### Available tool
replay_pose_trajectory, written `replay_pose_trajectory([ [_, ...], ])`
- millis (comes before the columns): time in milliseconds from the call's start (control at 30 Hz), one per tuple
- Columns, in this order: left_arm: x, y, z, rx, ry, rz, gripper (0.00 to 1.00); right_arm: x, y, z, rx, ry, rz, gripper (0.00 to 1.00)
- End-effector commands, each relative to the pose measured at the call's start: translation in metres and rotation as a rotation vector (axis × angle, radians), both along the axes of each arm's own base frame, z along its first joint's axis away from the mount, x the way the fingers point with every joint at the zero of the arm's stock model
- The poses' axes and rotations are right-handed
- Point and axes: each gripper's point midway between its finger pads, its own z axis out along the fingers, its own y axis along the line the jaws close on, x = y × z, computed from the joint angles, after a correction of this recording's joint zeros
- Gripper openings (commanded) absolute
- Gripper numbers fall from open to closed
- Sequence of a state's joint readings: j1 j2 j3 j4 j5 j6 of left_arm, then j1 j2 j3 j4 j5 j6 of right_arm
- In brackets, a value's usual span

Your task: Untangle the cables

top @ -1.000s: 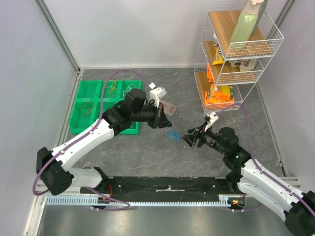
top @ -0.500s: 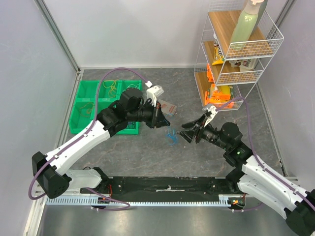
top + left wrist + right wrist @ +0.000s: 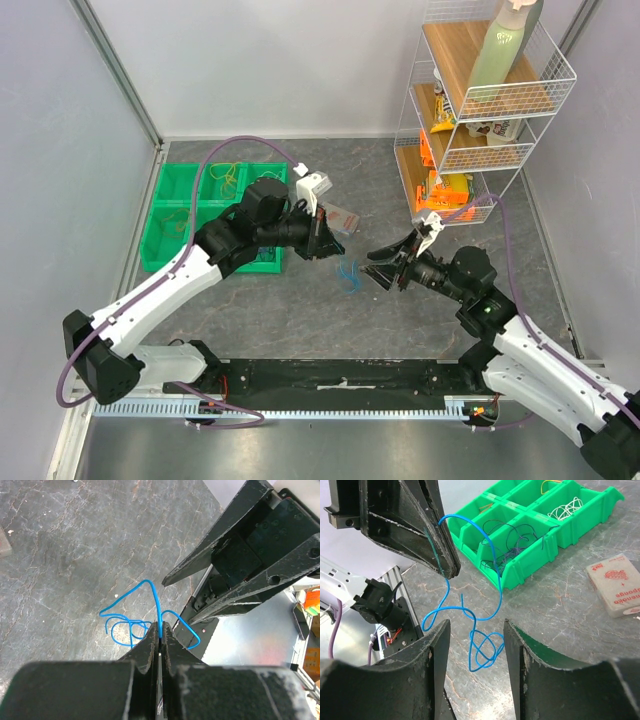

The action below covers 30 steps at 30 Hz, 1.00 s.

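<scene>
Near the tabletop's middle the right gripper (image 3: 475, 626), fingers spread, faces the blue cable (image 3: 498, 587), its top end hidden in the left gripper (image 3: 160, 626) pinching it, loops hanging between both grippers, other cables (image 3: 519, 541) half-hidden in green bins (image 3: 532, 572) toward the far left edge.

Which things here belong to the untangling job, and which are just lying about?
Job: blue cable, pinched in left gripper; open right gripper; green bins holding other cables.
Lying about: sponge box; wire shelf with bottle and snacks.
</scene>
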<state>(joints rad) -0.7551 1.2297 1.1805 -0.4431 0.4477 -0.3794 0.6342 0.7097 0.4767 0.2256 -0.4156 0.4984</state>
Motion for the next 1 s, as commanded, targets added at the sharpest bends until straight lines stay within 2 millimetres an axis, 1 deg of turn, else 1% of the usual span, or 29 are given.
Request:
replay_pose_trajectory([
  [0, -0.005, 0.000, 0.033, -0.057, -0.083, -0.036, 0.02, -0.004, 0.010, 0.007, 0.044, -0.023, 0.055, 0.54],
  [133, -0.007, -0.001, 0.036, -0.069, -0.082, -0.041, 0.02, -0.008, 0.019, 0.002, 0.059, -0.004, 0.091, 0.53],
  [300, -0.012, -0.004, 0.044, -0.105, -0.076, -0.066, 0.02, -0.006, 0.028, -0.002, 0.077, 0.019, 0.099, 0.52],
  [367, -0.013, -0.005, 0.048, -0.115, -0.078, -0.074, 0.02, -0.004, 0.031, -0.002, 0.095, 0.032, 0.098, 0.48],
  [500, -0.012, 0.000, 0.062, -0.126, -0.120, -0.054, 0.02, 0.002, 0.036, -0.017, 0.077, 0.076, 0.062, 0.32],
  [567, -0.012, 0.004, 0.075, -0.145, -0.153, -0.036, 0.02, 0.000, 0.036, -0.024, 0.088, 0.096, 0.063, 0.28],
  [667, -0.012, 0.010, 0.103, -0.196, -0.222, -0.007, 0.02, -0.004, 0.039, -0.032, 0.127, 0.137, 0.078, 0.22],
  [733, -0.009, 0.016, 0.119, -0.215, -0.271, 0.031, 0.02, -0.006, 0.042, -0.040, 0.147, 0.165, 0.087, 0.19],
  [800, -0.005, 0.023, 0.136, -0.225, -0.328, 0.067, 0.02, -0.008, 0.042, -0.058, 0.145, 0.211, 0.083, 0.17],
  [833, -0.003, 0.028, 0.149, -0.233, -0.364, 0.089, 0.02, -0.008, 0.041, -0.066, 0.138, 0.231, 0.070, 0.15],
  [900, 0.000, 0.037, 0.169, -0.244, -0.423, 0.129, 0.02, -0.008, 0.038, -0.088, 0.113, 0.275, 0.042, 0.13],
  [967, 0.001, 0.046, 0.190, -0.256, -0.475, 0.168, 0.02, -0.007, 0.033, -0.111, 0.076, 0.320, 0.006, 0.13],
])
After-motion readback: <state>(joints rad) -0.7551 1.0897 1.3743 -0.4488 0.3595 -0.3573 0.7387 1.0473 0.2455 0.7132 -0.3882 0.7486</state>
